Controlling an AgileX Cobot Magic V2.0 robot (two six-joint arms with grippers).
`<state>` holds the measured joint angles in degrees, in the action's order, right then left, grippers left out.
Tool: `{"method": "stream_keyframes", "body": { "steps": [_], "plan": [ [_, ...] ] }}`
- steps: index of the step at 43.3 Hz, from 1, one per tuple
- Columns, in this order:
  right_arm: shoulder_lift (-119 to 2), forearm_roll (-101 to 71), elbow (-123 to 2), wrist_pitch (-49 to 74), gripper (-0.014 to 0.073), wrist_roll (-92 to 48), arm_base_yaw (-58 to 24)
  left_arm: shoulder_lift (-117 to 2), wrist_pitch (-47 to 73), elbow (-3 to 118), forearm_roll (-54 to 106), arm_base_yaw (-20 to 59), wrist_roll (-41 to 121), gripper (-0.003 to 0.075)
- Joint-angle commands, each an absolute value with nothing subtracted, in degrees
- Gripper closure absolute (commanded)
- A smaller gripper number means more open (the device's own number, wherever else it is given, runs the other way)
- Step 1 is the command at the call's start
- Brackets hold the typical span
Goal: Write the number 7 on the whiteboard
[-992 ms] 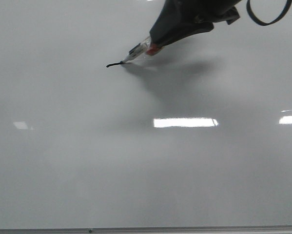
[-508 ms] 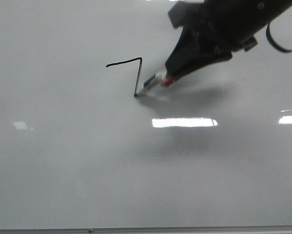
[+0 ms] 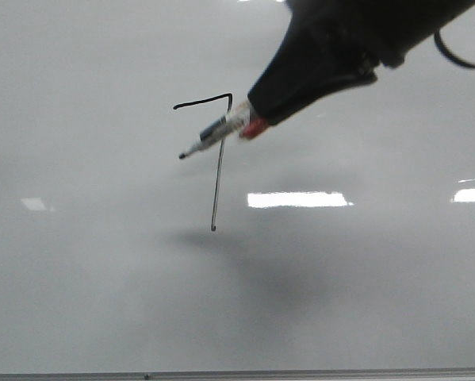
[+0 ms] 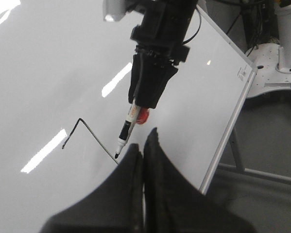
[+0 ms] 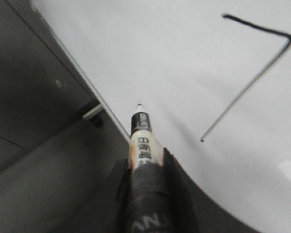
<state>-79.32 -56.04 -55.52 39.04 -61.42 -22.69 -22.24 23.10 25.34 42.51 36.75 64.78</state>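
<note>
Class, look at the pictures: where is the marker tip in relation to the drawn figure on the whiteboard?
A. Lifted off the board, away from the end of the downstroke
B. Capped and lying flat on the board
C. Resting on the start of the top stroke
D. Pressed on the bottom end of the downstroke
A: the marker tip hangs apart from the end of the number 7, its shadow falling separately on the whiteboard.

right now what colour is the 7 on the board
Black, a thin line on the pale grey-white board. The 7 shows best in the front view.
</note>
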Motion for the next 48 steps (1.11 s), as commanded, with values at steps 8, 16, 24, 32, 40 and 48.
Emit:
{"method": "stream_keyframes", "body": {
  "steps": [8,16,24,32,40,48],
  "plan": [
    [-72.54,-55.21,-57.03,44.32,0.0652,-68.13,-25.42,-33.51,21.37,31.9,44.21,37.16,57.68,0.0713],
    [-71.52,-52.38,-57.03,43.52,0.0652,-68.13,-31.91,-48.32,31.75,41.23,38.7,37.16,57.79,0.0383],
    [-71.35,-50.61,-57.03,42.37,0.0652,-68.13,-35.66,-55.99,36.38,46.14,38.0,37.16,60.38,0.0287],
    [-71.35,-50.73,-57.77,42.25,0.0652,-68.13,-37.15,-58.92,39.74,46.83,37.87,37.16,62.67,0.0323],
    [-71.35,-51.41,-60.9,43.8,0.0652,-68.07,-37.15,-59.73,38.58,46.83,37.87,37.16,63.44,0.0339],
    [-71.35,-51.41,-61.9,44.69,0.0652,-68.01,-37.15,-59.73,36.17,46.83,37.87,37.16,64.76,0.0487]
  ]
}}
